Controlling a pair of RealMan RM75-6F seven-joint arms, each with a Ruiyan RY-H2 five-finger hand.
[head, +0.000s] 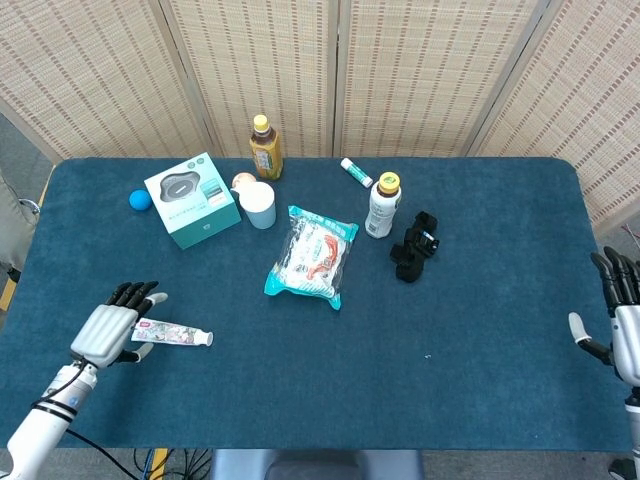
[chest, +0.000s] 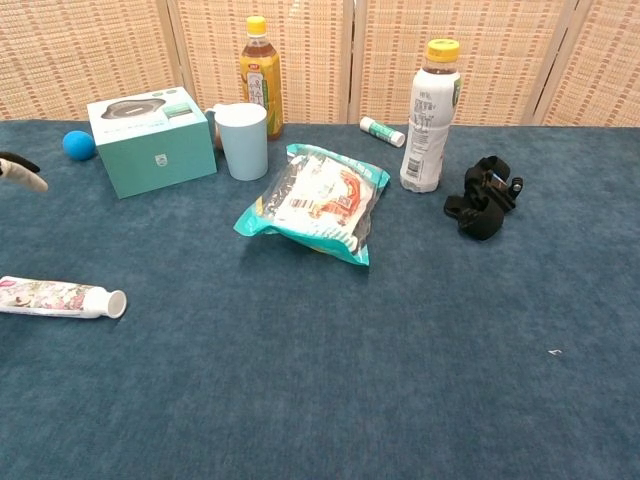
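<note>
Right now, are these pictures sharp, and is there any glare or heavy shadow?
Head view: even, soft light, sharp, only faint shadows beside the white bottle. Chest view: also sharp; the snack bag shows slight sheen and a soft shadow beneath; the left hand appears there only as a fingertip at the left edge.

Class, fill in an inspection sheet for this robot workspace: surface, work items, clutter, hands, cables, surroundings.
Surface: blue carpeted table.
Work items: toothpaste tube lying flat near the front left edge.
Clutter: teal box, blue ball, white cup, tea bottle, snack bag, white bottle, small tube, black object.
Hands: left hand open, over the toothpaste tube's end, contact unclear; right hand open at the right edge.
Cables: some below the front edge.
Surroundings: woven folding screen.
</note>
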